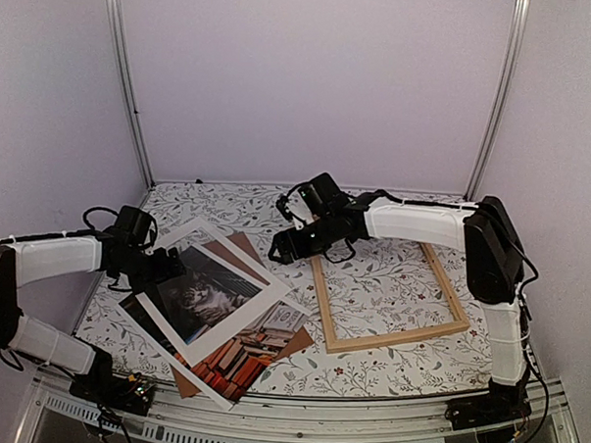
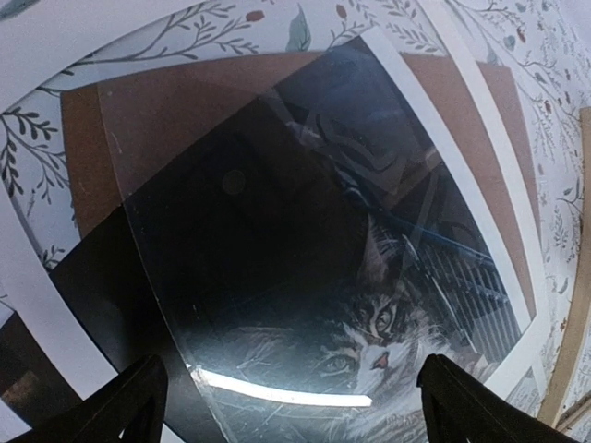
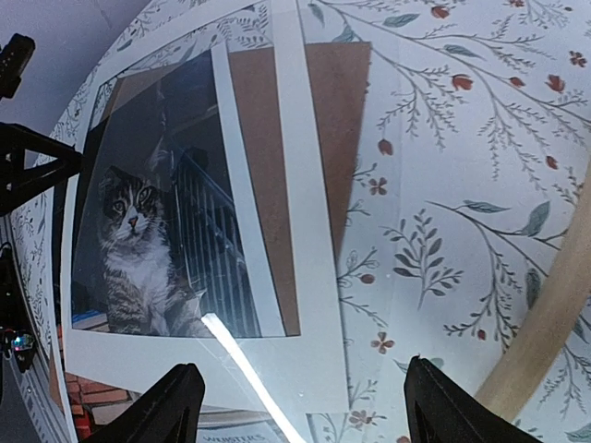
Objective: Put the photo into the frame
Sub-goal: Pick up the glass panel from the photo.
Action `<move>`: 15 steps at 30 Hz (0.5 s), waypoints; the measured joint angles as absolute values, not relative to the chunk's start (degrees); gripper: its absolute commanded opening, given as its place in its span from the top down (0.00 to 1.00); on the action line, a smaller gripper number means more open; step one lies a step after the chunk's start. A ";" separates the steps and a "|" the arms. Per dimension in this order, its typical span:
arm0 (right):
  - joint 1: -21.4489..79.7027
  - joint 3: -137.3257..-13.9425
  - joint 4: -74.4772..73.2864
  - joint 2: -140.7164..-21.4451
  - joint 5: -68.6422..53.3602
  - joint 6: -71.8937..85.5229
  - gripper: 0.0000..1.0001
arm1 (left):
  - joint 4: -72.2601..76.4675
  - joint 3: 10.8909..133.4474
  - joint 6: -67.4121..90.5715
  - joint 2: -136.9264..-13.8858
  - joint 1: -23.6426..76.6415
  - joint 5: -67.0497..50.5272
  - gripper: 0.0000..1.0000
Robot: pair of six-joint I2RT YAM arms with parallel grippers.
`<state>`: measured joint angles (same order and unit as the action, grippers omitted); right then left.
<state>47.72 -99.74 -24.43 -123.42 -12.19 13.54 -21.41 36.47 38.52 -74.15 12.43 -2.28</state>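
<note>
Floral table [image 1: 228, 204] bears photo [image 1: 204, 298] left of frame [image 1: 393, 339].

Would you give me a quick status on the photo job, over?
Left gripper open, right gripper open. Photo outside empty frame. White mat lying on it.

Nothing written, no brand, number or sign, can be read with certainty. The only lettering in view is a line of small capitals on a pale book spine [image 3: 235, 435] printed in the photo [image 3: 129, 249], at the bottom of the right wrist view. It is too blurred to make out.
</note>
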 measured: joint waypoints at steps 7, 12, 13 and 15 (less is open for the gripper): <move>49.76 -104.20 -25.78 -131.66 -13.58 15.92 0.21 | -19.92 33.89 39.35 -73.73 11.07 -4.40 0.05; 49.17 -104.64 -27.14 -133.69 -12.49 17.41 0.21 | -19.38 33.34 39.53 -72.88 11.00 -4.69 0.05; 49.10 -104.66 -27.31 -133.80 -12.29 17.63 0.21 | -19.14 33.10 39.57 -72.58 11.00 -4.69 0.05; 49.08 -105.12 -27.73 -134.06 -12.12 18.15 0.21 | -18.81 32.67 39.72 -72.18 11.00 -4.80 0.06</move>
